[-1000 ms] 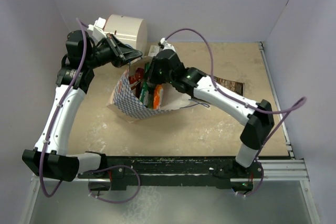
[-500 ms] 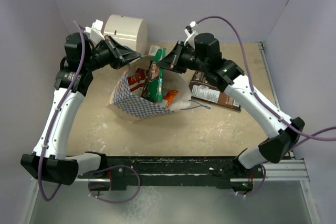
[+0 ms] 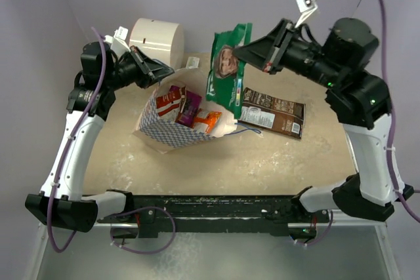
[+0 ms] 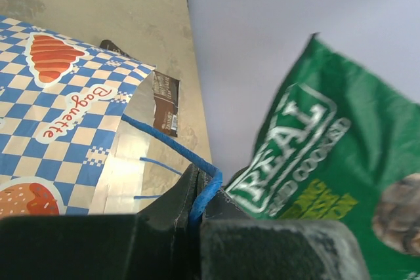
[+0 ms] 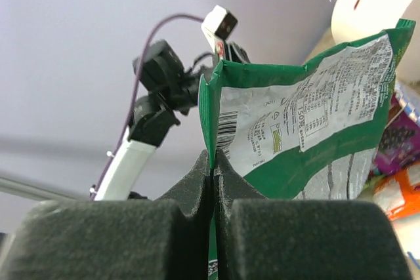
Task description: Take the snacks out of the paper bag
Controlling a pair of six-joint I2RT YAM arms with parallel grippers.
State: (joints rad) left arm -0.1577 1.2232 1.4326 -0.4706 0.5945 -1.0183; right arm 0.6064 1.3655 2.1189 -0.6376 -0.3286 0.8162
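The blue-and-white checkered paper bag (image 3: 168, 130) lies open on the table. My left gripper (image 3: 172, 70) is shut on its blue cord handle (image 4: 205, 187) and holds the mouth up. My right gripper (image 3: 237, 51) is shut on the edge of a green snack packet (image 3: 226, 63), which hangs in the air above and right of the bag. The right wrist view shows that packet's printed back (image 5: 308, 122) pinched between the jaws. Red (image 3: 169, 101), purple (image 3: 191, 107) and orange (image 3: 209, 121) packets lie inside the bag. A brown packet (image 3: 272, 113) lies flat on the table to the right.
A big cream cylinder (image 3: 157, 39) stands at the back left behind the bag, with a small white box (image 3: 191, 62) beside it. Purple walls close the back and both sides. The arm bases sit on a black rail (image 3: 210, 204) at the near edge.
My right gripper has pulled the green packet up out of the bag and swung it up and to the right, uncovering the brown packet on the table. The left gripper has stayed on the handle.
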